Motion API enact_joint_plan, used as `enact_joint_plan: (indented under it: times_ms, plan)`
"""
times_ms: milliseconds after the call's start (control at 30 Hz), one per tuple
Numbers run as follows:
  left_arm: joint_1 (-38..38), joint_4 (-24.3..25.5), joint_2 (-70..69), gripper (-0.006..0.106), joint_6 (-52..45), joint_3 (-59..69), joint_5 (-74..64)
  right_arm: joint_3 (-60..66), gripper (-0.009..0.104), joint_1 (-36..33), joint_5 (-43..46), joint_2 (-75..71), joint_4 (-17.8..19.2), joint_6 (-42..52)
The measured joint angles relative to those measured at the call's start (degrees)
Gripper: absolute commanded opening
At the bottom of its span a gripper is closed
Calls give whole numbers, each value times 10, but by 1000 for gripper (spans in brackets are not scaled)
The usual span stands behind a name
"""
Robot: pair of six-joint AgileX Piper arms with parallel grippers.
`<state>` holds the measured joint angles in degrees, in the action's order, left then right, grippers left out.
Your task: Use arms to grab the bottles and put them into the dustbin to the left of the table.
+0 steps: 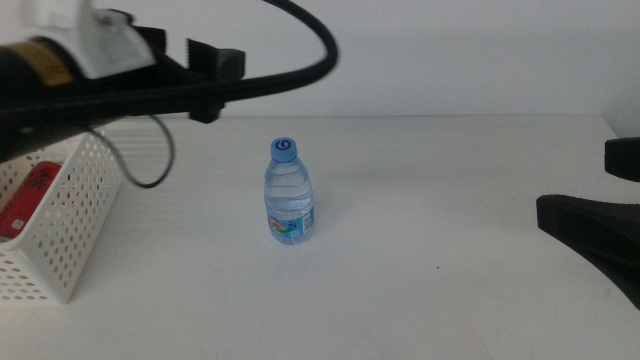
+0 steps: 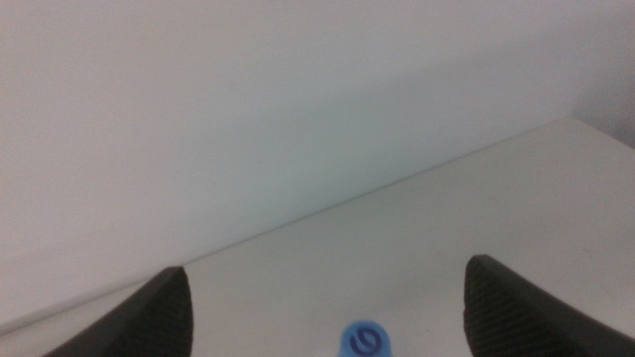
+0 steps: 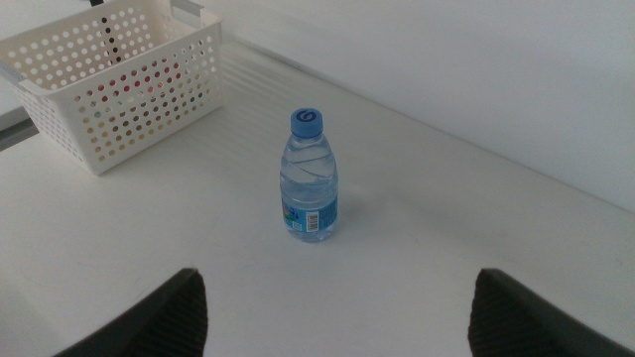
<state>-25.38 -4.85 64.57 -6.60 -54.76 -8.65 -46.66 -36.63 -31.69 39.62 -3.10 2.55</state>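
Bottle [image 1: 290, 192] upright on table [image 1: 440, 230]; cap [image 1: 284, 149] uppermost

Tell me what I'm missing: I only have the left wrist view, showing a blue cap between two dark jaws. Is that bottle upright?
Observer: Yes. The water bottle stands upright on the table, apart from everything else.
Operator: Where is the left hand relative to it?
Observer: The left hand is open, raised above the table, on the basket's side of the bottle.
Operator: Anything in the basket?
Observer: The white perforated basket holds something red; I can't tell exactly what.
Operator: And the right hand?
Observer: The right hand waits open at the table's right side.
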Motion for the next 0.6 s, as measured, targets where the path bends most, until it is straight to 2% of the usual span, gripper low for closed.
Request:
enact_joint_plan:
  times_ms: [333,600]
  plan:
    - [-18,11,120,90,-15,0,118,0,74,0,0,0,0,0]
    - [-20,13,171,90,-8,0,124,0,74,0,0,0,0,0]
